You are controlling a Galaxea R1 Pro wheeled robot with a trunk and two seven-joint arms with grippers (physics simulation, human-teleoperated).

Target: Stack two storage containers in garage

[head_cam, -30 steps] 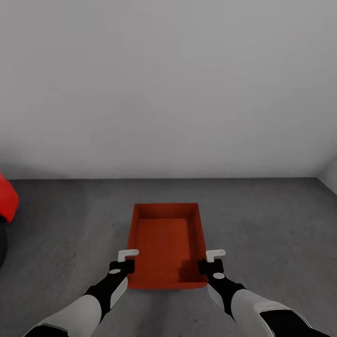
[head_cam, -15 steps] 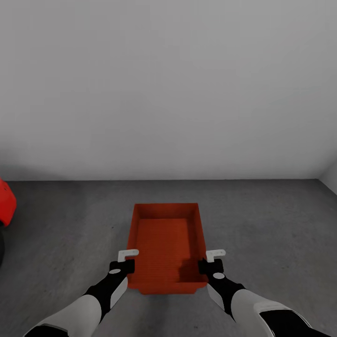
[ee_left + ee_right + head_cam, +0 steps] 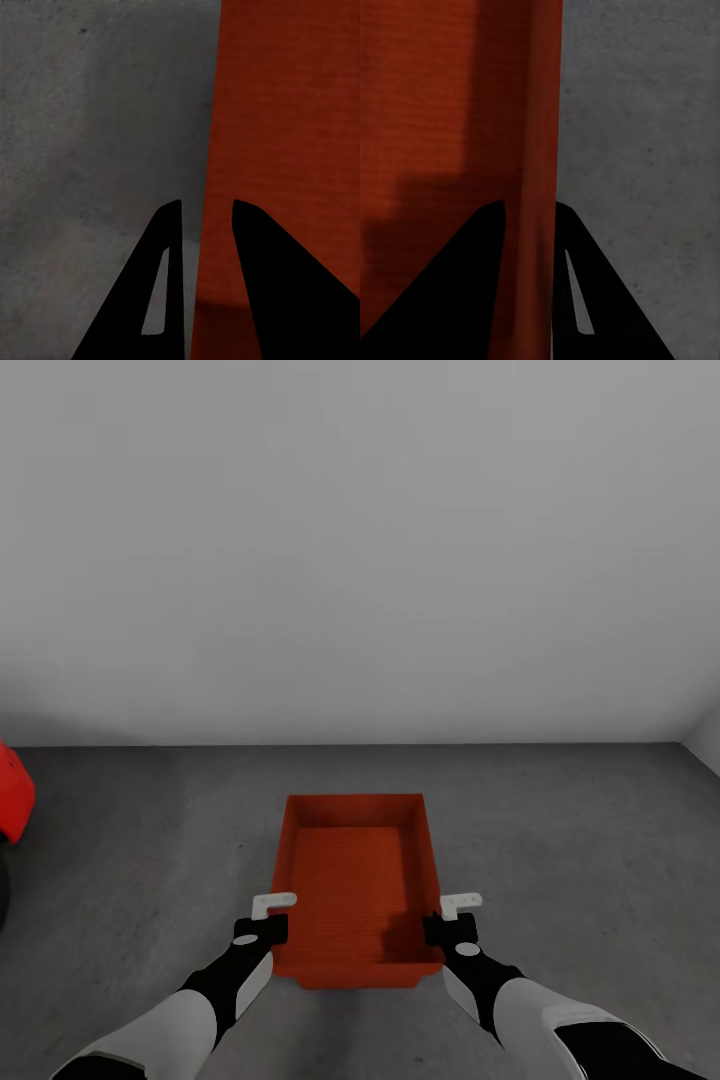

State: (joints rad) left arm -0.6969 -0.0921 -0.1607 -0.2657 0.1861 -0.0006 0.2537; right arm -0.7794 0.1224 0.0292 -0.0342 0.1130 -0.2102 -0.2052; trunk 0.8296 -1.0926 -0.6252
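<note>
One orange-red storage container (image 3: 350, 880) sits level between my two arms, low over the grey concrete floor (image 3: 580, 840); I cannot tell whether it touches the second container. My left gripper (image 3: 272, 920) is shut on its left side wall near the close corner, with one finger on each side of the wall (image 3: 206, 206). At the opposite corner, my right gripper (image 3: 442, 920) grips the right side wall the same way (image 3: 529, 204). The bin's ribbed inner bottom (image 3: 292, 112) (image 3: 435, 97) holds nothing. The second container is beneath this one, its near edge just showing.
A bare white wall (image 3: 360, 540) stands a short way beyond the container. Part of the red car (image 3: 12, 800) and its dark tyre (image 3: 3, 885) show at the left edge. A wall corner (image 3: 705, 735) shows at the far right.
I moved slightly forward, so the car slid left in the picture. More of the container beneath came out past the held one's near end; since half a second ago nothing has moved.
</note>
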